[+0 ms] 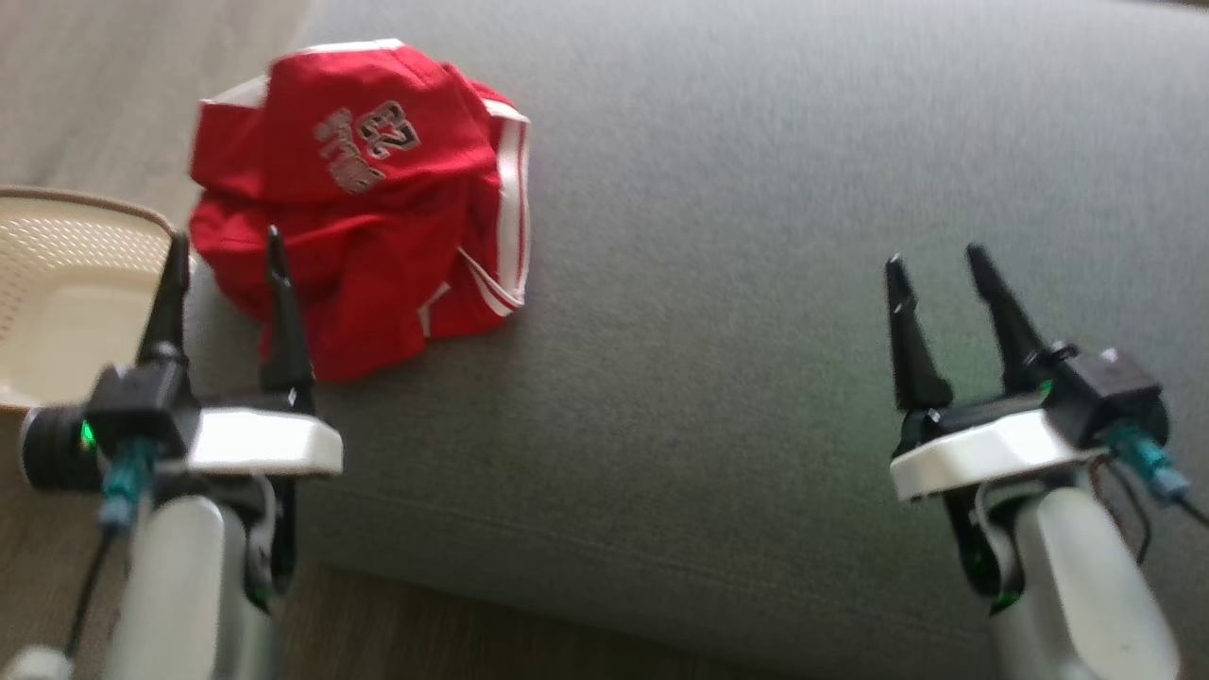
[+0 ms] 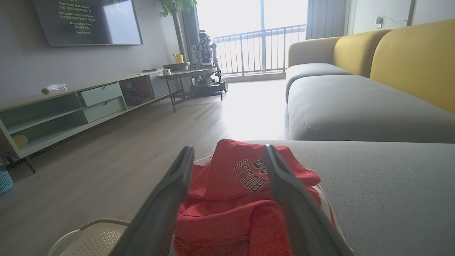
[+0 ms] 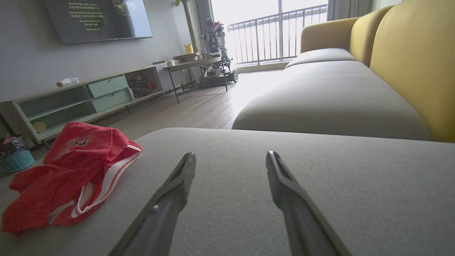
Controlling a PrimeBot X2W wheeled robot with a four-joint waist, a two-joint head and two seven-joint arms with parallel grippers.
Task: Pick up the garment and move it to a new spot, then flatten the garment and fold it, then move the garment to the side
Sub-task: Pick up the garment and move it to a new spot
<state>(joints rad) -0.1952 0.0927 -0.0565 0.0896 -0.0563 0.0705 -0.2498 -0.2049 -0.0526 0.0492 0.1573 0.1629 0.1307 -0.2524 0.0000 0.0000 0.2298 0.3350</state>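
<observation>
A: Wide look first: pale wood floor (image 2: 106, 153) running out to a bright window (image 2: 256, 35) at the far end, and the big grey sofa (image 1: 756, 236) filling the right of the room, its yellow backrest (image 3: 419, 60) along the far right side.

B: Over on the left, a long low cabinet (image 2: 64, 106) with a dark TV (image 2: 89, 21) hung above it, text on the screen.

A: Now the one that matters, the garment (image 1: 378, 198). Red, white stripes, a 23 and lettering on top. It's lying in a heap on the sofa seat, right up at the far left edge.

B: Crumpled is the word, folds over folds, with one striped hem trailing toward the near side.

A: Just left of it, off the seat and lower down, there's a cream perforated basket (image 1: 66, 274).

B: Smallest last. The left gripper (image 1: 226, 239) hovers at the near edge of the garment, jaws spread wide and pointing into the heap. From its own wrist camera, the red cloth shows between them.

A: Is it touching?

B: Can't tell, the head view is blurred there. Nothing is pinched, though.

A: And the right gripper (image 1: 933, 258)?

B: Well apart on the right, over bare grey seat, jaws just as wide, holding nothing.
</observation>
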